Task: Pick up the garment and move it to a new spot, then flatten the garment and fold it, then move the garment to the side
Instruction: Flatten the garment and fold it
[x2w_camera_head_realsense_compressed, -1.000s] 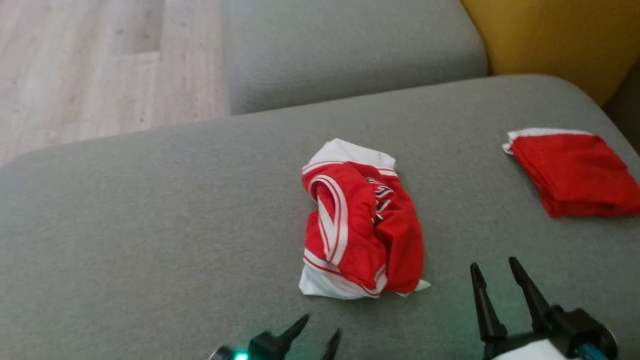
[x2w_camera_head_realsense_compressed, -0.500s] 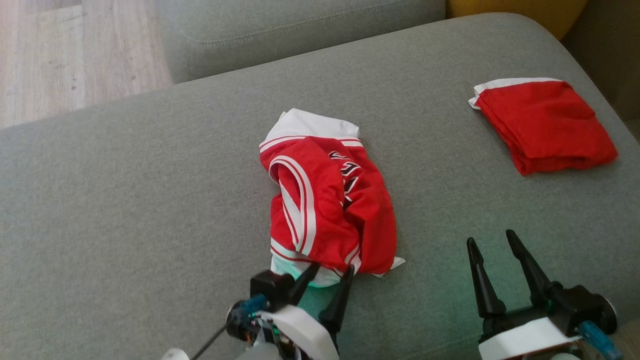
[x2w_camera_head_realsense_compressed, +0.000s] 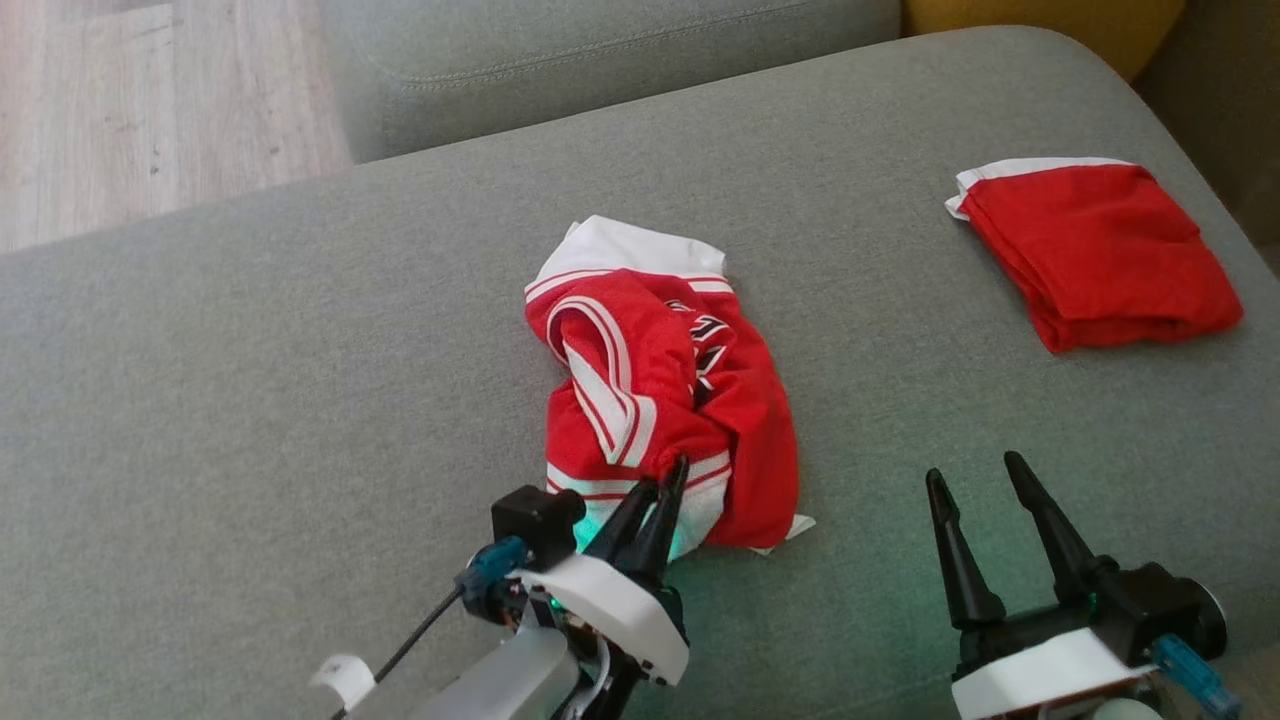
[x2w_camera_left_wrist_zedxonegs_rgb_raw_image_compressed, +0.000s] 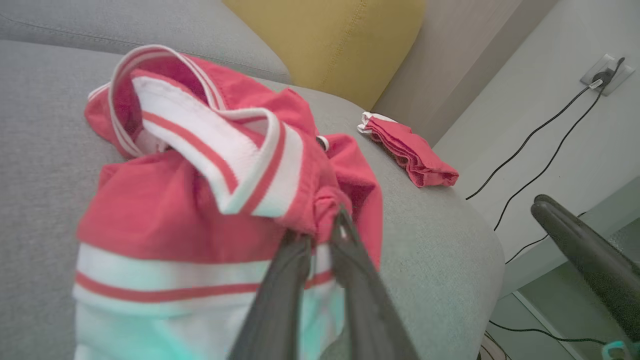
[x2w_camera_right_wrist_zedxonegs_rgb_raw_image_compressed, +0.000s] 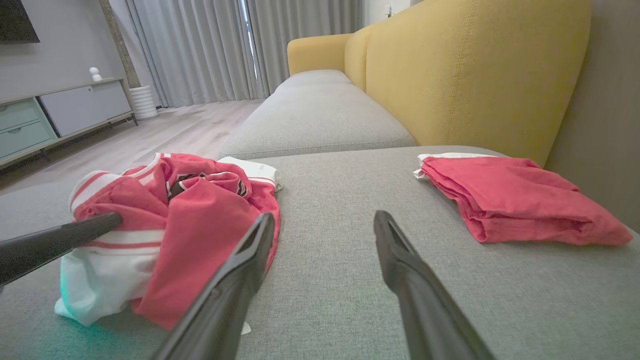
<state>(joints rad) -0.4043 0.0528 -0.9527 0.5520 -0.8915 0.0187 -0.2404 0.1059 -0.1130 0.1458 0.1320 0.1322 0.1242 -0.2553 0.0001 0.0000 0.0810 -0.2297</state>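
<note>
A crumpled red garment (x2w_camera_head_realsense_compressed: 670, 390) with white stripes lies in a heap on the grey sofa seat (x2w_camera_head_realsense_compressed: 300, 380). My left gripper (x2w_camera_head_realsense_compressed: 668, 478) is shut on a pinch of red cloth at the heap's near edge; the left wrist view has the two fingers pressed together on a fold of the garment (x2w_camera_left_wrist_zedxonegs_rgb_raw_image_compressed: 210, 200), and my left gripper (x2w_camera_left_wrist_zedxonegs_rgb_raw_image_compressed: 320, 227) grips just above the striped band. To the right of the heap, apart from it, my right gripper (x2w_camera_head_realsense_compressed: 975, 470) hovers open over bare cushion. The right wrist view has the garment (x2w_camera_right_wrist_zedxonegs_rgb_raw_image_compressed: 170, 215) to the left of my right gripper (x2w_camera_right_wrist_zedxonegs_rgb_raw_image_compressed: 322, 220).
A folded red cloth (x2w_camera_head_realsense_compressed: 1095, 250) lies at the seat's far right, near the edge. Beyond it rises a yellow backrest (x2w_camera_right_wrist_zedxonegs_rgb_raw_image_compressed: 475, 70). A second grey cushion (x2w_camera_head_realsense_compressed: 600, 60) adjoins at the back, with wooden floor (x2w_camera_head_realsense_compressed: 130, 110) at upper left. Cables run along the wall (x2w_camera_left_wrist_zedxonegs_rgb_raw_image_compressed: 540, 135).
The head camera tilted down. My left gripper came forward to the garment's near edge and shut on a fold, bunching the cloth. The right gripper stayed open in place.
</note>
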